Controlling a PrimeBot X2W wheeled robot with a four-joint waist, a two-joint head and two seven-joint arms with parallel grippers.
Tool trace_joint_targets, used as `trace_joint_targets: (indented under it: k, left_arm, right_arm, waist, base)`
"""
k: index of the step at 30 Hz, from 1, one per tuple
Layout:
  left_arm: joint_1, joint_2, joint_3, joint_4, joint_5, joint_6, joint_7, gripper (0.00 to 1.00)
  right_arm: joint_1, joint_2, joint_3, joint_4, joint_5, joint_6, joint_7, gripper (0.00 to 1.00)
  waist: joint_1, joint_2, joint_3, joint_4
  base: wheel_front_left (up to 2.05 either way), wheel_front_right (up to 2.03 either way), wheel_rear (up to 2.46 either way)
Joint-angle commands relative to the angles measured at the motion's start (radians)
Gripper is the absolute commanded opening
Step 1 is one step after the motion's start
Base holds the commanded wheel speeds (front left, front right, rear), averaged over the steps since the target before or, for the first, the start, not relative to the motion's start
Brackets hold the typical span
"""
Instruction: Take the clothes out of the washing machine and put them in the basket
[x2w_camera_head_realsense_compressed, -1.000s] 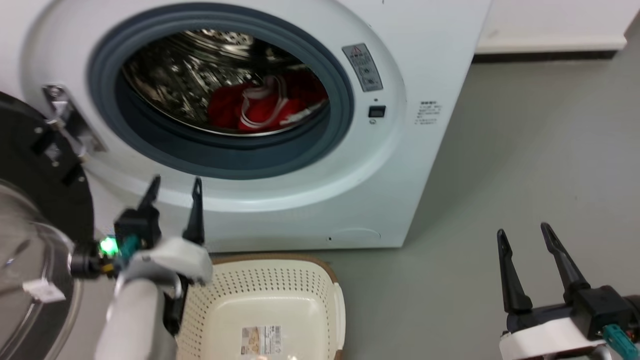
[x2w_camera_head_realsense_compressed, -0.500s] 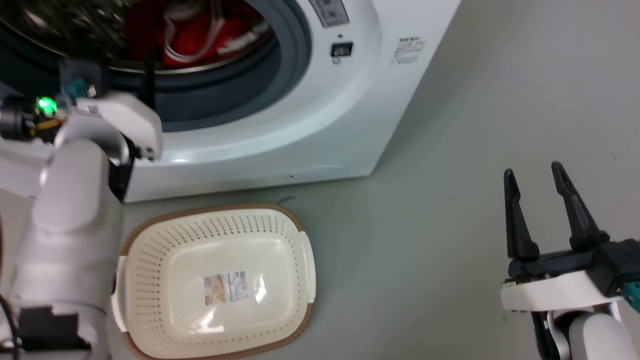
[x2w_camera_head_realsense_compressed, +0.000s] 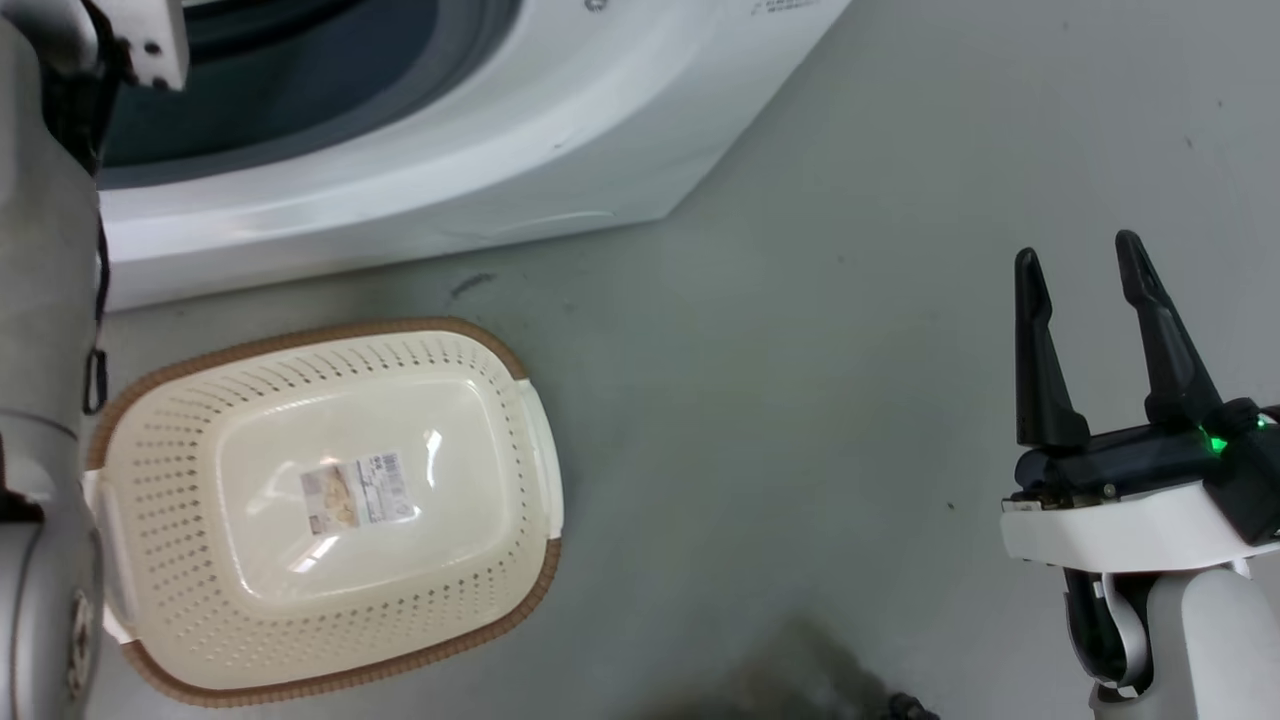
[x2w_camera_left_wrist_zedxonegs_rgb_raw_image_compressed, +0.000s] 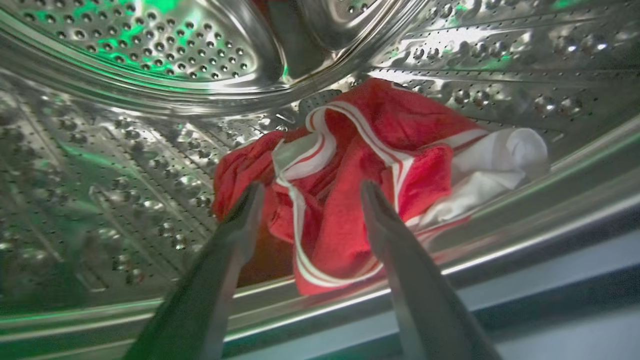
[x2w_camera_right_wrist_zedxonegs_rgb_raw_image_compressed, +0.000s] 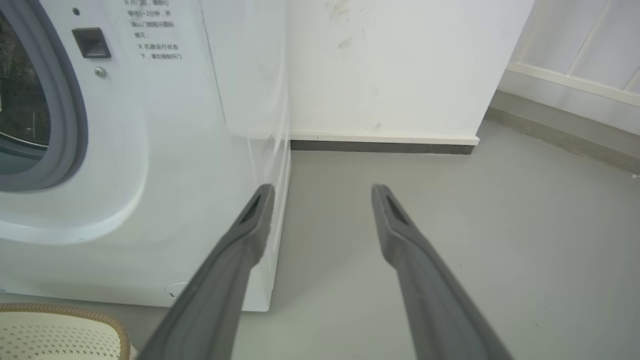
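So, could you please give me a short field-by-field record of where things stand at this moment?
clothes: red with white trim, heaped in the drum of the washing machine
basket: empty, on the floor in front of the machine
left gripper: open, inside the drum, aimed at the clothes; contact unclear
right gripper: open, holding nothing, over bare floor
task progress: nothing in the basket yet

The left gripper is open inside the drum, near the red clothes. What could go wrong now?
The left gripper, open, straddles one fold of the clothes, so it may lift part and leave the white piece in the drum. The basket sits on the floor, so trailing fabric could miss it.
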Motion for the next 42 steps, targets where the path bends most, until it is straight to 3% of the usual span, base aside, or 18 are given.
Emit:
trace_joint_targets:
  k: [1, 13, 23, 24, 25, 26, 42]
  left_arm:
    - [-0.034, 0.012, -0.011, 0.013, -0.020, 0.000, 0.026, 1.00]
    - [-0.239, 0.057, -0.170, 0.072, -0.121, 0.000, 0.302, 1.00]
    - [-0.276, 0.077, -0.250, 0.081, -0.180, 0.000, 0.377, 1.00]
    - [-0.274, 0.077, -0.257, 0.081, -0.182, 0.000, 0.380, 0.96]
    - [-0.275, 0.081, -0.264, 0.075, -0.182, -0.001, 0.368, 0.33]
    - [-0.273, 0.082, -0.268, 0.072, -0.187, 0.000, 0.362, 0.00]
    - [-0.167, 0.038, -0.302, 0.053, -0.320, 0.000, 0.207, 0.00]
  right_arm:
    - [-0.020, 0.003, 0.002, -0.006, 0.011, -0.001, -0.004, 1.00]
    - [-0.067, 0.003, 0.016, -0.031, 0.038, -0.001, -0.004, 1.00]
    - [-0.080, 0.003, 0.012, -0.037, 0.054, -0.001, -0.004, 1.00]
    - [-0.079, 0.003, 0.013, -0.036, 0.055, -0.001, -0.004, 1.00]
    - [-0.079, 0.003, 0.013, -0.035, 0.055, -0.001, -0.004, 1.00]
    - [-0.081, 0.003, 0.014, -0.034, 0.056, -0.001, -0.004, 1.00]
    - [-0.053, 0.002, 0.020, -0.015, 0.013, -0.001, -0.004, 1.00]
  waist:
    - [-0.0003, 0.0000, 0.046, -0.027]
    - [-0.0003, 0.0000, 0.166, -0.051]
    - [-0.0003, 0.0000, 0.198, -0.057]
    - [-0.0003, 0.0000, 0.198, -0.056]
    - [-0.0003, 0.0000, 0.198, -0.056]
    - [-0.0003, 0.0000, 0.197, -0.055]
    - [-0.0003, 0.0000, 0.079, -0.006]
  base:
    - [0.00, 0.00, 0.00]
    - [0.00, 0.00, 0.00]
    - [0.00, 0.00, 0.00]
    - [0.00, 0.00, 0.00]
    - [0.00, 0.00, 0.00]
    - [0.00, 0.00, 0.00]
    - [0.00, 0.00, 0.00]
